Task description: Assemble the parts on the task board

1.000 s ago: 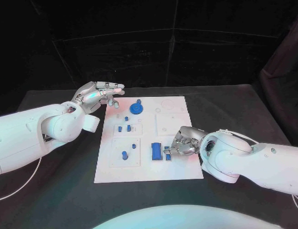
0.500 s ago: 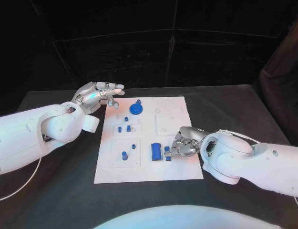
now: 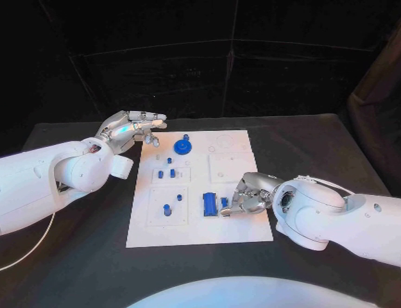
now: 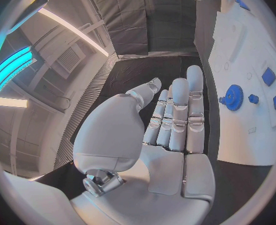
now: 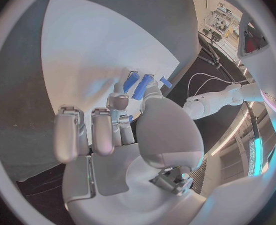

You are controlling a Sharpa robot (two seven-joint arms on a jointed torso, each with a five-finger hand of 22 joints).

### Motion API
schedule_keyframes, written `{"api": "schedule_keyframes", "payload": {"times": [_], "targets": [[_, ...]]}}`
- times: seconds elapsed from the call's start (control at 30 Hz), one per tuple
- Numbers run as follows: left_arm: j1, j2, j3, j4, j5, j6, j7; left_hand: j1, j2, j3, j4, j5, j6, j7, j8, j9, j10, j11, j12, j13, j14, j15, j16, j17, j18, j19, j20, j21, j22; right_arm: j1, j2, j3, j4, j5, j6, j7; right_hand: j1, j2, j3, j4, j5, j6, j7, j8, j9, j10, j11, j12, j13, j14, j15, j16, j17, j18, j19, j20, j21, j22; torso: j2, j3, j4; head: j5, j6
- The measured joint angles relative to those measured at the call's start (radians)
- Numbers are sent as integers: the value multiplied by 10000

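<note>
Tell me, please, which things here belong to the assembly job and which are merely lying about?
Job: task board; blue gear; long blue block; small blue part at the right hand.
Lying about: black table; left hand, holding nothing.

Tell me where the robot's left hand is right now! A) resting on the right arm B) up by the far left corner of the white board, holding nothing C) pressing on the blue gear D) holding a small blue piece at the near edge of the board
B: the left hand hovers off the far left corner of the task board, fingers apart and empty, clear of the blue gear.
</note>
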Motion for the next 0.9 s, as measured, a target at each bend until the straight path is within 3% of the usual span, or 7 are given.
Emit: {"api": "schedule_keyframes", "payload": {"times": [0.03,0.17,0.47,0.77,0.9], "targets": [[0,0,0,-2,0,1,-1,0,0,0,0,0,0,0,0,0,0,0,0,0,0,0,0,0,0,0,0,0,0,0,-6,0,-11,6,23,5,8,8,5,-5,0,0,0,0,10,0,0,0,11,0,0,0,0,-1,0,0,0,0,0,0,1,-2,0],[0,0,-2,-4,0,5,-7,0,0,0,0,0,0,0,0,0,0,0,0,0,0,0,0,0,0,0,0,0,0,0,-8,0,-92,19,150,15,435,426,136,-171,117,0,0,0,45,0,0,0,36,0,0,0,0,0,0,0,0,-1,0,-10,6,-6,-14],[-1,-8,-4,7,0,20,-20,0,0,0,0,0,0,0,0,0,0,0,0,0,0,0,0,-1,0,0,0,0,-4,8,198,8,-426,-84,443,21,1427,817,197,-660,378,0,-1,3,102,1,0,0,67,0,0,0,2,1,0,0,0,-1,0,-13,22,-2,-46],[-2,-17,-4,11,0,24,-29,0,0,0,0,0,0,0,0,0,0,0,0,0,0,0,0,-9,0,0,0,0,-7,25,413,22,-603,-323,553,27,1836,800,68,-1035,378,39,-4,-22,157,0,0,0,83,0,1,0,6,0,0,-1,0,-1,-1,-12,17,29,-73],[-2,-18,-4,11,0,25,-31,0,0,0,0,0,0,0,0,0,0,0,0,1,0,0,0,-9,0,0,0,0,-7,16,394,12,-569,-378,510,50,1431,720,-237,-784,419,38,-4,-76,127,0,-1,0,83,0,0,0,6,0,0,0,1,-1,-5,-7,2,21,-63]]}}
